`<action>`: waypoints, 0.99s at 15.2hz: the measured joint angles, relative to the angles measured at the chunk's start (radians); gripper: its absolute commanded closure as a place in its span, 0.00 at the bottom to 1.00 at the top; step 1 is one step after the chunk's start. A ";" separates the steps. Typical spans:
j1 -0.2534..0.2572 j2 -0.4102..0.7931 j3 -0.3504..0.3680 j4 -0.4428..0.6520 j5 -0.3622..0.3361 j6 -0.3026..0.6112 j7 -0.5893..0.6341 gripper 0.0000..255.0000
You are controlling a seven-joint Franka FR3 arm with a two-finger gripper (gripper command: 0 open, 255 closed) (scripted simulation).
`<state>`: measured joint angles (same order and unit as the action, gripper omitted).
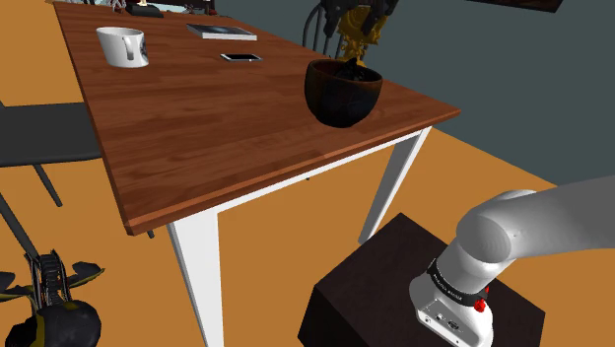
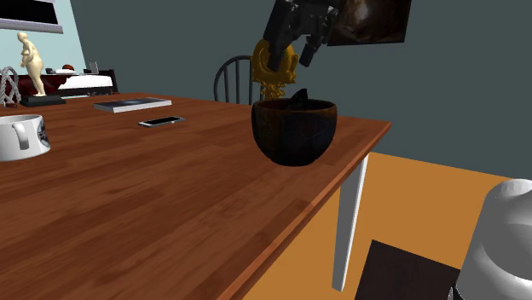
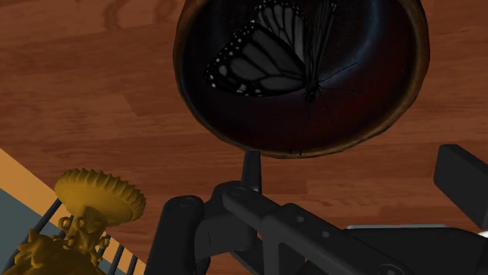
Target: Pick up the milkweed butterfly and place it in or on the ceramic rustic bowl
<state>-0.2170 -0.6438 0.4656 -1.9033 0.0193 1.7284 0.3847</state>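
The milkweed butterfly (image 3: 270, 55), dark-winged with pale spots, lies inside the dark rustic bowl (image 3: 188, 86), one wing tilted up against the wall. The bowl (image 1: 340, 99) stands near the table corner closest to the stand, and a wing tip (image 1: 353, 69) pokes above its rim. From the second exterior view the bowl (image 2: 294, 136) shows the same wing tip (image 2: 298, 96). My black gripper (image 2: 292, 53) hangs open a little above the bowl, holding nothing. It appears near the shoulder view's upper edge (image 1: 363, 22), and the wrist view has its fingers standing apart (image 3: 356, 176).
A golden ornament (image 2: 273, 72) stands just behind the bowl, close to my fingers. On the wooden table (image 1: 217, 128) are a white mug (image 1: 123, 44), a phone (image 1: 240, 57) and a book (image 1: 221, 32). A chair (image 2: 234, 77) sits beyond the far edge.
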 measured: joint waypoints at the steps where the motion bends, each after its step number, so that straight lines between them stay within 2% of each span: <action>1: 0.000 0.000 0.000 0.000 0.000 0.000 0.000 1.00; 10: 0.000 0.000 0.000 0.000 0.000 0.000 0.000 1.00; 11: 0.000 0.000 0.000 0.000 0.000 0.000 0.000 0.00; 12: 0.000 0.000 0.000 0.000 0.000 0.000 0.000 0.00; 13: -0.027 -0.011 0.015 -0.012 0.003 0.005 0.050 0.00; 15: -0.123 -0.057 0.060 -0.054 0.024 0.012 0.299 0.00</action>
<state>-0.3398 -0.7008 0.5251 -1.9577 0.0432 1.7407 0.6838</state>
